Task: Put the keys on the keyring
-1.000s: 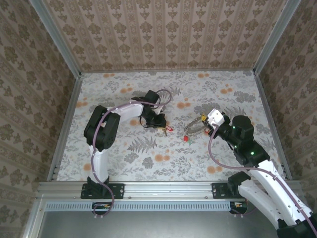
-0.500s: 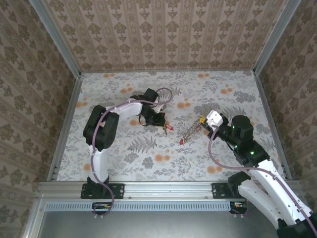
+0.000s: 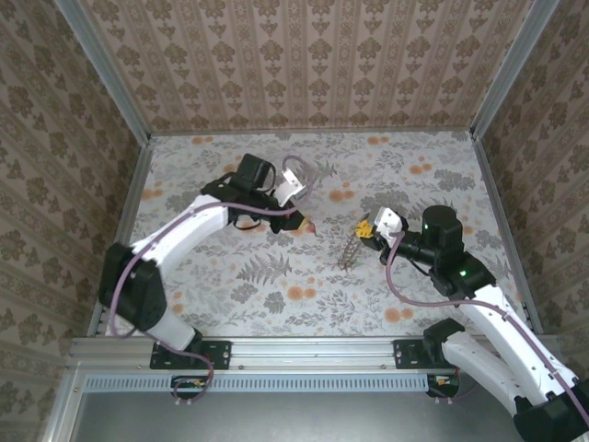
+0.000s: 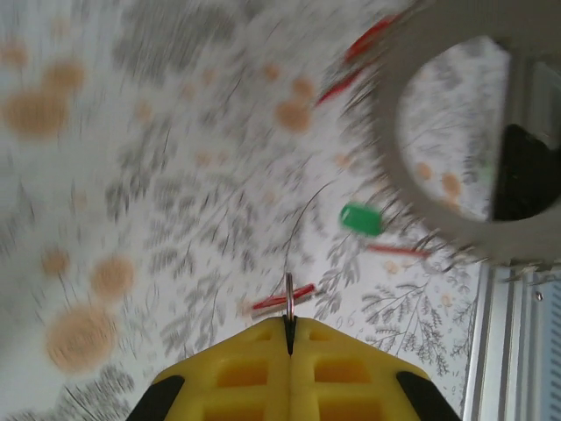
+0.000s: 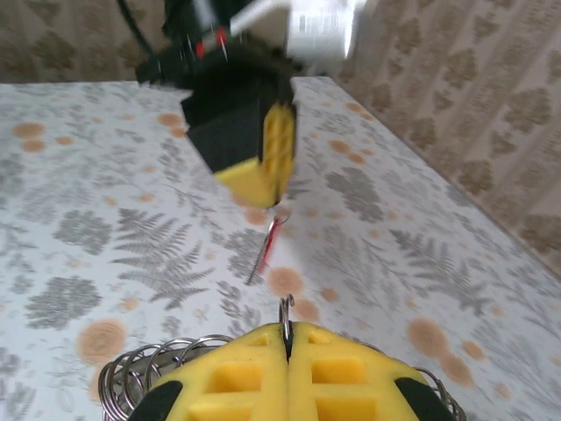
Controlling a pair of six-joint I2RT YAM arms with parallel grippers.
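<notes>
The flowered table (image 3: pixel 230 276) carries both arms. The left arm reaches out long from its base, the right one sits folded closer in.

The left gripper (image 3: pixel 300 222) has its yellow fingers (image 4: pixel 237 373) pressed together on a thin wire loop. A red key (image 3: pixel 312 227) hangs from that loop just past the fingertips, tilted and off the table. The right wrist camera shows this gripper (image 5: pixel 279 175) straight ahead of its own fingers, with the key (image 5: pixel 266 246) dangling under it.

The right gripper (image 3: pixel 365 230) is pinched tight as well. The keyring (image 3: pixel 350 250) hangs from its tips toward the table, between the two grippers. In the right wrist view its wire coils (image 5: pixel 131 373) bulge out on either side of the closed fingers, and a small loop stands up in the seam.

From the left wrist, the keyring (image 4: pixel 465 237) is a blurred grey hoop ahead and to the right of the fingertips. A green key (image 4: pixel 361 218) shows just beside the hoop's rim; I cannot tell whether it lies on the table or hangs from the ring. More red keys (image 4: pixel 399 250) smear along the same rim.
</notes>
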